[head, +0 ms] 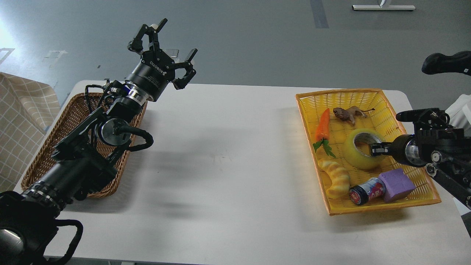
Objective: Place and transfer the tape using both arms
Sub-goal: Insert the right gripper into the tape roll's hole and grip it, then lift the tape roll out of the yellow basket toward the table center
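Reaching in from the right, my right gripper (374, 149) sits at the tape (362, 148), its dark tip lying over the roll's grey-white core; it is seen end-on and small, so I cannot tell how far its fingers are spread or whether they grip the roll. The tape is a wide ring of glossy, translucent yellow film, lying in the middle of the yellow basket (412, 200), a shallow rectangular tray of woven plastic mesh. Around it lie a smooth orange carrot toy (323, 127) with green leaves, a small brown lion figure (349, 113), a ridged, crescent-shaped bread toy (336, 176), a little bottle (366, 193) on its side with a printed label, and a matte purple block (397, 184) touching that bottle.

Well apart, across the bare white table (220, 165), my left gripper (165, 55) is raised with its black jointed fingers spread wide, holding nothing. Beneath that arm rests a brown wicker basket (44, 154), coarse and oval-cornered. A checked beige cloth (22, 121) hangs at the far left edge.
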Motion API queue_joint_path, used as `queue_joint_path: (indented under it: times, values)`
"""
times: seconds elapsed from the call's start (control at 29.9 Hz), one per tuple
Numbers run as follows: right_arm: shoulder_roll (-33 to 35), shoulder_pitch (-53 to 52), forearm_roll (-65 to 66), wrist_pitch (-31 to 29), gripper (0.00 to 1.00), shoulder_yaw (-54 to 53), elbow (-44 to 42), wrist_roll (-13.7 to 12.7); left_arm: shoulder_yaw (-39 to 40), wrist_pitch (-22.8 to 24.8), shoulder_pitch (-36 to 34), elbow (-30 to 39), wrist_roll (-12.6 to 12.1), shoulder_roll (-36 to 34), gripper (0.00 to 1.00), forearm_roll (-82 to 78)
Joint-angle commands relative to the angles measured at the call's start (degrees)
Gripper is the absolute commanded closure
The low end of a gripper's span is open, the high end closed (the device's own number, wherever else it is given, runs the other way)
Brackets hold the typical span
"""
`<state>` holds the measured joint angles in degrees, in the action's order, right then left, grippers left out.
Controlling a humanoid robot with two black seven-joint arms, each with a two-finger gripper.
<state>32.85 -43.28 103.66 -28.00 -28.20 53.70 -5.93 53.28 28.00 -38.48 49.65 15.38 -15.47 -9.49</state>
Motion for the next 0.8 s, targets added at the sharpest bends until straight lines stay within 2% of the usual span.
queue_joint_path:
  times: [0.0, 0.2, 0.54, 0.77]
  values:
    - [0.02, -0.31, -0.21, 0.00, 0.92, -0.10, 0.53, 0.04, -0.02, 0.00, -0.19, 0.01, 0.00, 0.00, 0.02, 0.00]
    - [2.21, -1.10, -0.39, 0.00, 0.91, -0.18, 3.16, -0.04, 0.07, 0.00, -0.19, 0.01, 0.00, 0.00, 0.02, 0.00]
    - [10.82, -3.20, -0.74, 0.00, 0.91, -0.62, 15.37, 0.04, 0.07, 0.00, -0.28, 0.09, 0.00, 0.09, 0.02, 0.00]
    - [11.45, -8.57, -0.92, 0.00, 0.91, -1.50, 17.76, 0.31, -0.28, 0.00, -0.98, 0.27, -0.09, 0.71, 0.02, -0.09]
